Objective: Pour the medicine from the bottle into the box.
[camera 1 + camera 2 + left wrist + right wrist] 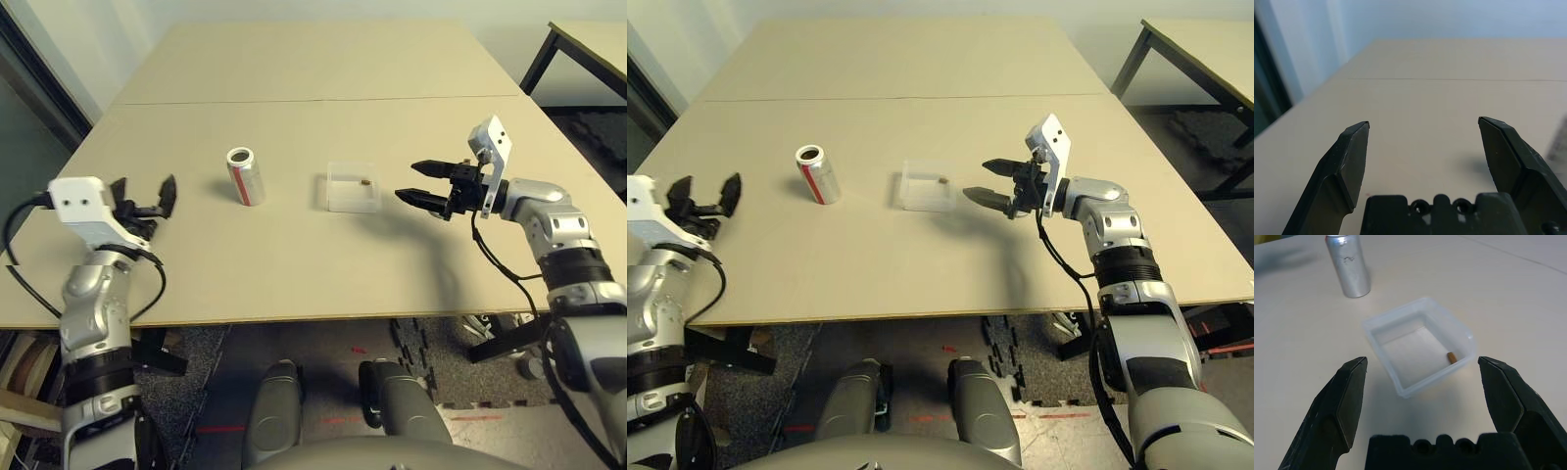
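The medicine [1451, 358] is seen lying inside the clear box [1418, 345], on its floor close to the right-hand wall. The box is set on the worktop [294, 269], between the bottle and the right claw [411, 183]. The silver bottle [245, 177], marked by a red stripe, is stood upright to the left of the box, apart from it. The fingers of the left claw [145, 193], at the left of the worktop, are held wide apart, and those of the right claw are likewise spread, with nothing gripped by either.
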Motion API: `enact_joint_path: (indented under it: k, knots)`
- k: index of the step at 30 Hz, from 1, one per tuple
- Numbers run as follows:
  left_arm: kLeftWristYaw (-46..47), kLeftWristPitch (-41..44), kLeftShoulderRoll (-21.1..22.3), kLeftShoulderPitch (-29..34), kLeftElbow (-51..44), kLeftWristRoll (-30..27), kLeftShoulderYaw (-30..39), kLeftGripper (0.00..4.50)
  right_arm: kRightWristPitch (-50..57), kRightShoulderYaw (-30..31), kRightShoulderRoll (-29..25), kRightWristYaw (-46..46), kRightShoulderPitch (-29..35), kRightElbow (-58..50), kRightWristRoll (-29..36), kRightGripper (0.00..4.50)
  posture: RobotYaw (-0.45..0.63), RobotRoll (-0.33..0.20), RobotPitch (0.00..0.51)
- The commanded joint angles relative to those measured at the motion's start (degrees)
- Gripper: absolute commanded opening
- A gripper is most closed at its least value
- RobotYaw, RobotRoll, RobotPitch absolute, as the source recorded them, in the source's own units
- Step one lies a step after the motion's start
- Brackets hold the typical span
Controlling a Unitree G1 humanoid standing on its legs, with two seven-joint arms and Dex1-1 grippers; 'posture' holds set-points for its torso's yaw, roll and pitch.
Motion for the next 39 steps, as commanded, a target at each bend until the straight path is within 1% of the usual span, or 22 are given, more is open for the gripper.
enact_joint_path:
  k: [1,6,11,14,18,21,26,28,32,39]
  knots:
    - [0.88,-1.00,0.89,-2.25,5.03,1.52,-0.50,4.46,-2.97,-2.53,0.26,-4.03,-1.74,4.12,-1.04,4.50,-0.02,0.000,0.096]
    - [2.45,-4.14,0.20,-6.25,10.65,4.21,-2.35,4.46,-8.04,-7.19,0.98,-15.13,-3.61,11.26,-1.76,4.50,-0.03,0.000,0.097]
    - [3.63,-7.82,-0.21,-8.58,16.94,6.07,-3.35,4.46,-14.11,-10.84,0.45,-28.32,-4.65,18.93,-3.86,4.50,-0.04,0.000,0.099]
    - [4.08,-9.61,-0.39,-9.58,19.86,6.33,-3.21,4.46,-16.59,-12.66,0.44,-33.26,-5.19,21.82,-4.11,4.50,-0.04,0.000,0.100]
    - [4.86,-11.17,-0.94,-10.87,22.31,6.78,-3.74,4.46,-21.81,-16.53,0.76,-43.03,-4.45,24.94,-3.58,4.50,-0.05,0.000,0.103]
    - [5.00,-11.83,-1.08,-11.38,23.12,6.80,-4.26,4.46,-23.71,-17.27,0.83,-45.81,-4.10,26.05,-4.28,4.50,-0.05,0.000,0.105]
    - [5.37,-13.56,-0.28,-13.04,25.95,7.14,-4.61,4.46,-26.12,-17.84,0.91,-53.61,-3.47,26.95,-5.65,4.50,-0.05,0.000,0.104]
    - [5.39,-14.32,0.12,-13.59,26.97,7.30,-4.66,4.46,-26.87,-17.71,1.14,-55.25,-3.00,26.83,-6.25,4.50,-0.05,0.000,0.102]
    - [5.77,-15.60,1.30,-14.70,29.37,7.17,-3.91,4.46,-27.10,-17.74,1.71,-56.74,-2.24,26.66,-6.50,4.50,-0.05,0.000,0.101]
    - [5.90,-17.35,3.21,-15.38,31.81,6.83,-3.35,4.46,-26.74,-17.97,2.12,-56.09,-0.83,26.02,-6.40,4.50,-0.06,0.000,0.100]
